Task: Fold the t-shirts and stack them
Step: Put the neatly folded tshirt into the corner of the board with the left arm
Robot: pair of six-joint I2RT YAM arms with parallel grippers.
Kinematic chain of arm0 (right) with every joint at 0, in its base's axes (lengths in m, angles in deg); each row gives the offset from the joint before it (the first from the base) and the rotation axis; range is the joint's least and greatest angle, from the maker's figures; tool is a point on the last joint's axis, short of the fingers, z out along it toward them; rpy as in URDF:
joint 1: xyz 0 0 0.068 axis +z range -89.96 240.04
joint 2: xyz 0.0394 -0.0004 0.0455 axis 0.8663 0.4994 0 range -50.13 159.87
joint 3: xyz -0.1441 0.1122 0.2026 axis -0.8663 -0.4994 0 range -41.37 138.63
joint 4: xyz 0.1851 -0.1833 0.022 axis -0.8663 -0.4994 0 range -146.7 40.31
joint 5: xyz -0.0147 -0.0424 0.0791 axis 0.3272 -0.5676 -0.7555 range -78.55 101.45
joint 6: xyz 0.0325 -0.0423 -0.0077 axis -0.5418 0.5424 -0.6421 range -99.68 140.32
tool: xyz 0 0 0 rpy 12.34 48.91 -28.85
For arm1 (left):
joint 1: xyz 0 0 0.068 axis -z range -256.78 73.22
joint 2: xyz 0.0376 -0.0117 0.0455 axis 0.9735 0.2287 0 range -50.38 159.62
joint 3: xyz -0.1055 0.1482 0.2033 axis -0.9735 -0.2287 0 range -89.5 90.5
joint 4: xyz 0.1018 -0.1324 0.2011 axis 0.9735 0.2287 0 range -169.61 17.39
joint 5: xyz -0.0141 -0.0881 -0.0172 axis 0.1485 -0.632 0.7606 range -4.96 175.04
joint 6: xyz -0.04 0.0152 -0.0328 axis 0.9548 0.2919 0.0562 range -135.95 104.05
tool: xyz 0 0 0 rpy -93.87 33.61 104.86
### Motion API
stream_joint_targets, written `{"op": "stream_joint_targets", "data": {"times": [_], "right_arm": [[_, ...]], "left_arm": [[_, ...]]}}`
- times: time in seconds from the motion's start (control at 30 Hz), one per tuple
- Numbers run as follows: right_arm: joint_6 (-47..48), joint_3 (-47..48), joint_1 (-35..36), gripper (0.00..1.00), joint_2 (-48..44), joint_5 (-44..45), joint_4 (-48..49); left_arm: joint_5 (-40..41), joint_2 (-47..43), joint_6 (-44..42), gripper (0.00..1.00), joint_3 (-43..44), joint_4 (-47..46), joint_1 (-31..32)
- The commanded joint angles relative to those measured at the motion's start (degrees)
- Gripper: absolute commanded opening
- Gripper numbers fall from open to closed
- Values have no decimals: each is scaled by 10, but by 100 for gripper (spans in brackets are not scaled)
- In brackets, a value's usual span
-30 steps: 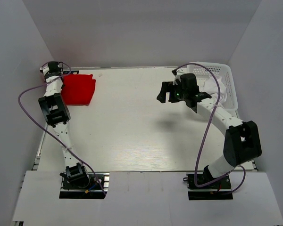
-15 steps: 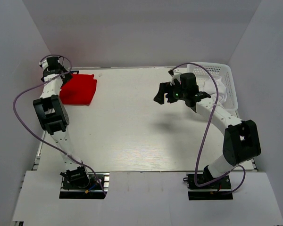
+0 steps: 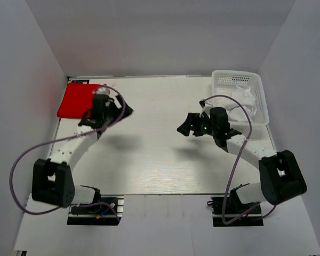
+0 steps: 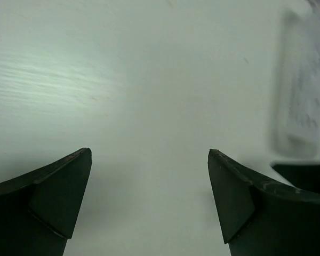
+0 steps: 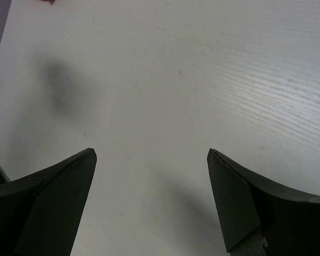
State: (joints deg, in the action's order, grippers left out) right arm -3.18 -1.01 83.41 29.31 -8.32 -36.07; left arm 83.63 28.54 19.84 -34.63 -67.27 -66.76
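The red t-shirt (image 3: 74,101) lies folded flat in the far left corner of the table. My left gripper (image 3: 114,110) hangs just right of it, open and empty; in the left wrist view its jaws (image 4: 149,160) frame only bare tabletop. The white t-shirt (image 3: 240,99) sits crumpled in the white lattice basket (image 3: 260,95) at the far right. My right gripper (image 3: 188,126) hovers over the table left of the basket, pointing left, open with nothing between its fingers (image 5: 152,154).
The basket shows as a blurred white shape (image 4: 304,106) at the right edge of the left wrist view. Grey walls enclose the table on three sides. Purple cables loop from both arms. The arm bases stand at the near edge.
My left gripper opened, let go of the red t-shirt and swung right toward the table's middle. The shirt now lies flatter in the corner. The right arm moved slightly nearer and lower.
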Motion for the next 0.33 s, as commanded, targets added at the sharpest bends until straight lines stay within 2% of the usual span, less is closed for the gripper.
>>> {"op": "stream_joint_targets", "data": {"times": [0.0,0.13,0.3], "right_arm": [[-32,-52,2,90,-73,44,72],[-46,-101,3,90,-125,76,66],[-47,-149,3,90,-189,104,69]], "left_arm": [[-55,-71,19,100,-65,-55,84],[-26,-130,19,100,-137,-40,129],[-8,-180,-5,100,-165,-20,143]]}}
